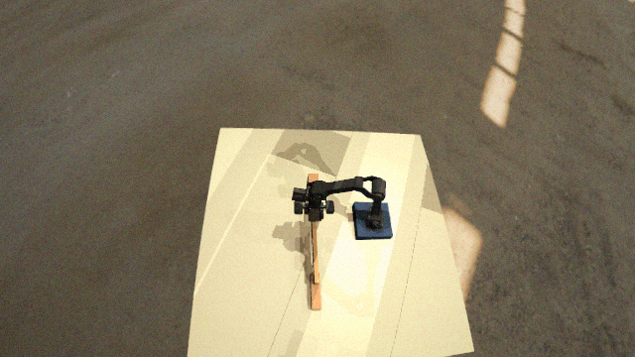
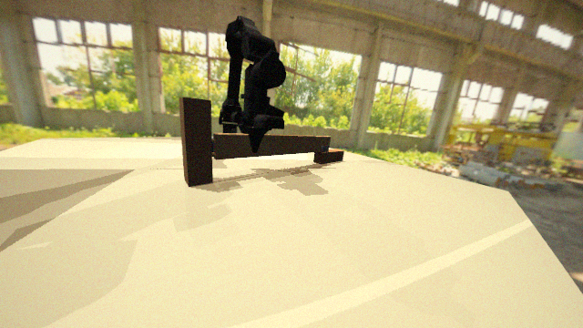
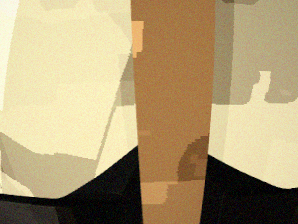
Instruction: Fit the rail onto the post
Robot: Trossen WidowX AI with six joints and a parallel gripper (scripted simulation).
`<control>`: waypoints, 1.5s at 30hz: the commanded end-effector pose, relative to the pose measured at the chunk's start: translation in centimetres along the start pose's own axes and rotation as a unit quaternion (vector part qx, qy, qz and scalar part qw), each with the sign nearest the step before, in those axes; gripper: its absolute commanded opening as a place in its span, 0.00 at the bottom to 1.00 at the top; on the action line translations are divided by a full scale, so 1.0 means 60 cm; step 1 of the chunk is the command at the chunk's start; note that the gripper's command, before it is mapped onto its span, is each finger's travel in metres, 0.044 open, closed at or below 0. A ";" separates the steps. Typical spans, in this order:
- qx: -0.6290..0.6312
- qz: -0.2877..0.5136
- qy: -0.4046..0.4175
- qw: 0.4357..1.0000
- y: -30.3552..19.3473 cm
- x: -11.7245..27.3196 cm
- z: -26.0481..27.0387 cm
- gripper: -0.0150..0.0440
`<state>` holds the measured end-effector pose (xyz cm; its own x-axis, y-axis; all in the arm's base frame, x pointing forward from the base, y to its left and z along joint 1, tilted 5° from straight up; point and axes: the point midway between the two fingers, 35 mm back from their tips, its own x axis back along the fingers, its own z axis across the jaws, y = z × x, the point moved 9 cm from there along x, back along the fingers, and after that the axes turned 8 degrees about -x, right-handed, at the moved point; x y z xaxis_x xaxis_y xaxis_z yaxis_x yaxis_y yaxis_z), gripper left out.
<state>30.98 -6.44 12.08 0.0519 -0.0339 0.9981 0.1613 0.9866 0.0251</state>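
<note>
My gripper (image 1: 315, 209) (image 2: 256, 147) (image 3: 162, 149) is shut on the rail, one finger on each side, nearer its post end. The long wooden rail (image 1: 315, 248) (image 2: 296, 145) (image 3: 172, 80) is off the table at the near end and looks about level in the exterior view. Its far end is at the bracket on the low footboard block (image 1: 316, 298) (image 2: 330, 157). The short post (image 1: 313, 177) (image 2: 198, 142) stands upright at the other end. A very narrow gap with dark bits, perhaps the pegs, shows between rail end and post. The holes are hidden, and the pegs' depth cannot be told.
The arm's blue base plate (image 1: 362, 233) stands to the right of the rail in the top view, and the arm reaches across from it above the rail. Shadows of the arm and rail fall on the pale table (image 1: 238, 297) (image 2: 319, 255).
</note>
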 end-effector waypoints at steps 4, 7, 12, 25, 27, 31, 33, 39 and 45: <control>0.000 -0.002 -0.005 1.000 0.002 0.002 0.000 0.25; 0.000 -0.002 -0.005 1.000 0.002 0.002 0.000 0.25; 0.000 -0.002 -0.005 1.000 0.000 0.002 0.000 0.25; 0.000 -0.002 -0.005 1.000 -0.006 -0.001 -0.002 0.25; 0.000 -0.002 -0.005 1.000 -0.007 -0.001 -0.002 0.25; 0.000 -0.002 -0.005 1.000 -0.009 -0.002 -0.002 0.25; 0.000 -0.001 -0.005 1.000 -0.010 -0.003 -0.002 0.25; 0.000 -0.001 -0.005 1.000 -0.013 -0.004 -0.002 0.25; 0.000 -0.001 -0.005 1.000 -0.016 -0.004 -0.003 0.25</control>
<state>30.97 -7.07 11.84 0.0452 -0.0400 0.9982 0.1598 0.9866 0.0323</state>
